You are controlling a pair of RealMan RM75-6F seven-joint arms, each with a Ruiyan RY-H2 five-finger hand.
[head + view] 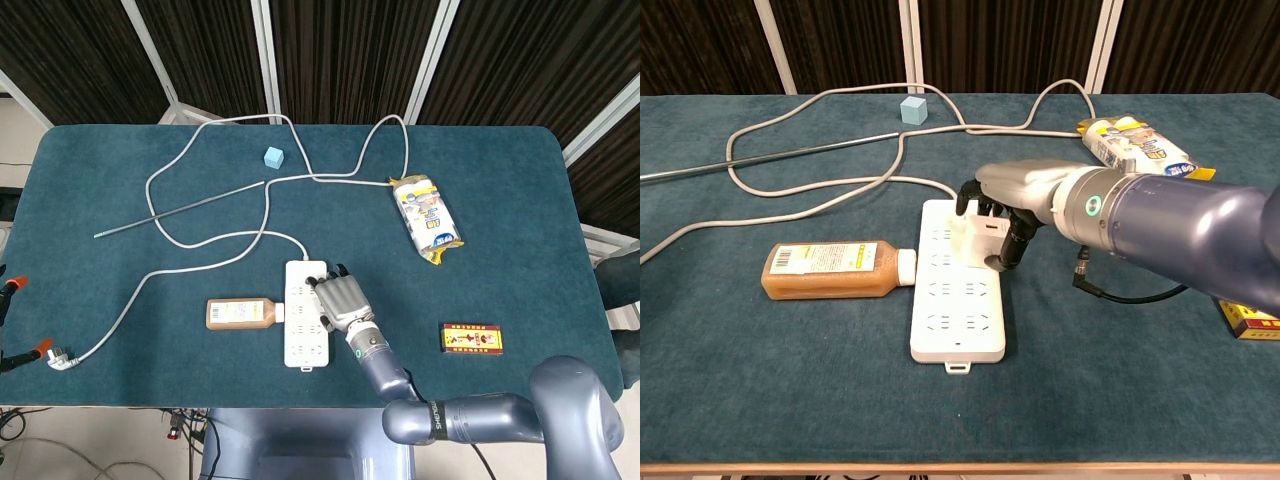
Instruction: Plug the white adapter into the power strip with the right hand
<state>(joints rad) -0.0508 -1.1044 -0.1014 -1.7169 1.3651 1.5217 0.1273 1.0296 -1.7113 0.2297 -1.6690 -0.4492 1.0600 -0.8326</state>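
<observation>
A white power strip point(303, 347) point(953, 305) lies lengthwise near the table's front edge, its cord running off toward the back. My right hand point(340, 300) point(1018, 196) is over the strip's far half and is opening around the white adapter point(974, 237), letting it go. The adapter stands tilted on the strip's upper sockets, with dark fingertips point(1006, 254) around it. In the head view the hand hides most of the adapter. I cannot tell whether its prongs are seated. The left hand shows only at the left edge of the head view.
An amber bottle point(240, 314) point(835, 270) lies against the strip's left side. A snack bag point(427, 218), a red box point(473, 339), a blue cube point(273, 157), a thin metal rod point(180, 210) and looping white cable point(200, 245) lie around.
</observation>
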